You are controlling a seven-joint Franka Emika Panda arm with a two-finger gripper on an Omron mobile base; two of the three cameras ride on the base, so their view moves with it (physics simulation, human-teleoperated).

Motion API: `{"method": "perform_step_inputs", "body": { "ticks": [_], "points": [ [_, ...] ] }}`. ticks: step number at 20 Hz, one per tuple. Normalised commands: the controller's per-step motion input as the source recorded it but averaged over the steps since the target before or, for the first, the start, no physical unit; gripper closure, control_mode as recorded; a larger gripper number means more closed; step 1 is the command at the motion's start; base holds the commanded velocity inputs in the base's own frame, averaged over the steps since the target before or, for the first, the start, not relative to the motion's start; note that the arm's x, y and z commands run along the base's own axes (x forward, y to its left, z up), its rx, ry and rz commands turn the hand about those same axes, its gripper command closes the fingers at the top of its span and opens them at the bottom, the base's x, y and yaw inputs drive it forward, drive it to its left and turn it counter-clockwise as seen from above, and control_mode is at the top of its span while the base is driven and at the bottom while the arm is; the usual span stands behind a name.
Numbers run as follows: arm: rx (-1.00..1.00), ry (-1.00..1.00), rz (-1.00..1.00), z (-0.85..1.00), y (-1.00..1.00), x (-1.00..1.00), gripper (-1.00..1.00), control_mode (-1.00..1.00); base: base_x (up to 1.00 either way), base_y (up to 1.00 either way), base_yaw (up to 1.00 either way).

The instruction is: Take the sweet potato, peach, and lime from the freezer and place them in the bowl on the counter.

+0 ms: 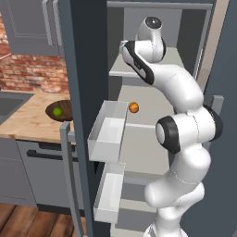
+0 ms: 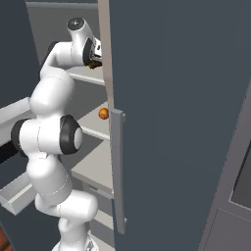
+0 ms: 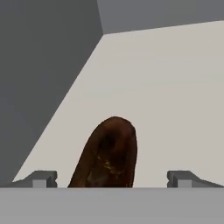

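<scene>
Left base view, reading from the left edge: the bench (image 1: 28, 121) carries the bowl (image 1: 65, 112) at centre left, and we see the lime (image 1: 57, 111) already lying in it. Moving right, the freezer (image 1: 83, 69) stands open; the peach (image 1: 134, 107) sits on a middle shelf at frame centre, untouched. Above and right of it the arm reaches onto the upper shelf.

Right base view: the peach (image 2: 103, 113) shows at centre left beside the door edge; the wrist is at upper left, pushed in over the upper shelf.

Hand view: the left fingertip (image 3: 41, 179) sits at lower left, the sweet potato (image 3: 107, 154) at lower centre, the right fingertip at lower right. We read the end effector (image 3: 111, 179) as released, jaws spread wide, nothing held. The sweet potato lies between the two tips and straight ahead of them, resting on the pale shelf floor. Its long axis runs up the frame with a slight lean to the right, so roughly along the reach and across the closing line. We judge a clench would take it across its narrow width; whether the tips already flank its thickest part we cannot tell.
</scene>
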Motion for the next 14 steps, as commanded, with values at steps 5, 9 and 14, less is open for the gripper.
{"method": "perform_step_inputs", "body": {
  "ticks": [5,9,14],
  "points": [
    [0.00,0.03,0.00,-0.03,0.13,0.23,-1.00,-1.00,0.00,0.00,0.00],
    [0.02,0.10,0.00,-0.11,0.03,0.03,-1.00,-1.00,0.00,0.00,0.00],
    [0.00,0.10,0.00,-0.11,0.00,0.00,-1.00,-1.00,0.00,0.00,0.00]
  ]
}}
